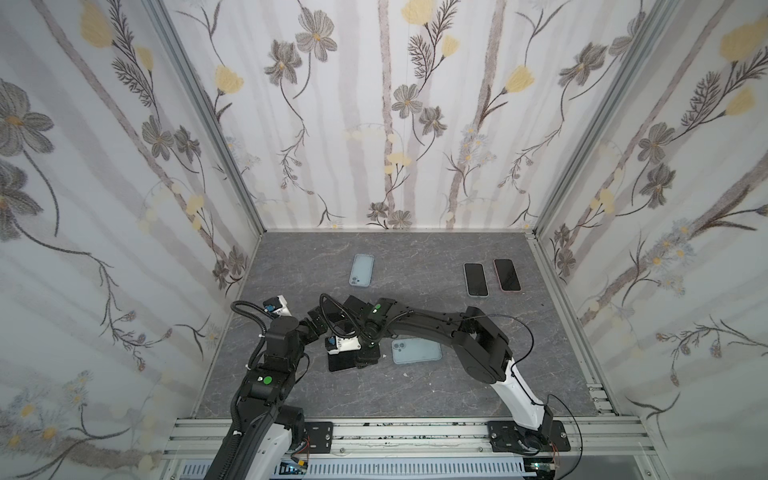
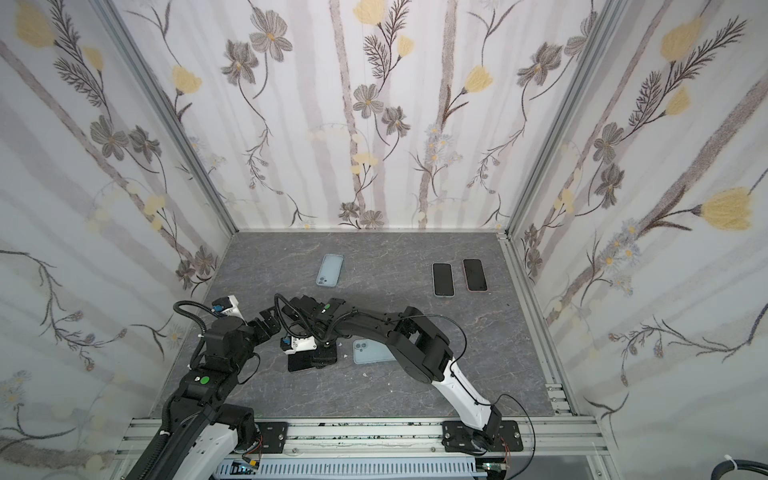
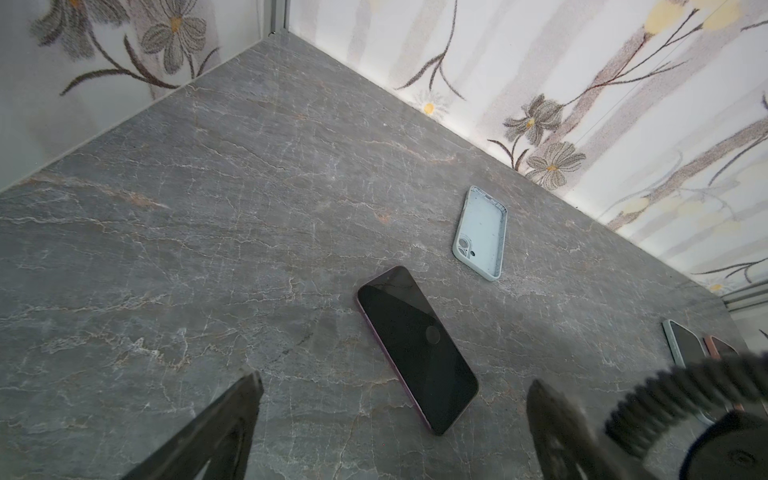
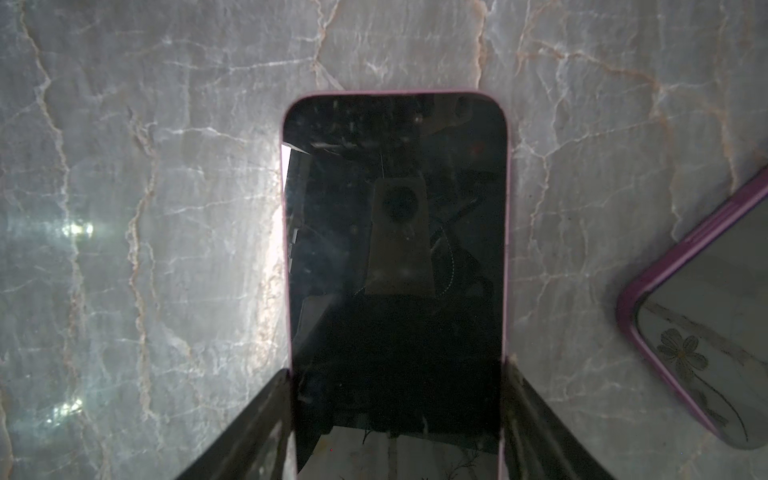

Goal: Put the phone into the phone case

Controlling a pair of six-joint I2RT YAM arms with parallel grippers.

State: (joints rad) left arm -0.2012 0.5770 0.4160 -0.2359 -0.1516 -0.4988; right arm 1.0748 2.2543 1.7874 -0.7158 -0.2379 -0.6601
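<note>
My right gripper (image 4: 397, 372) is shut on a dark-screened phone (image 4: 395, 249) with a pink-purple rim, one finger on each long edge. In both top views that phone (image 1: 338, 365) shows low over the grey marble table, left of centre, below the right arm's wrist. A light-blue phone case (image 1: 417, 350) lies flat just to its right, apart from it, partly under the right arm in a top view (image 2: 370, 352). My left gripper (image 3: 395, 382) stands open over bare table, its dark fingers (image 3: 237, 411) wide apart with nothing between them.
A second purple-rimmed phone (image 3: 415, 349) lies screen up just ahead of the left gripper, also at the edge of the right wrist view (image 4: 706, 332). Another light-blue case (image 1: 361, 270) lies toward the back, just left of centre; two cased phones (image 1: 475, 279) (image 1: 507, 274) toward the back, right of centre. Wallpapered walls enclose the table.
</note>
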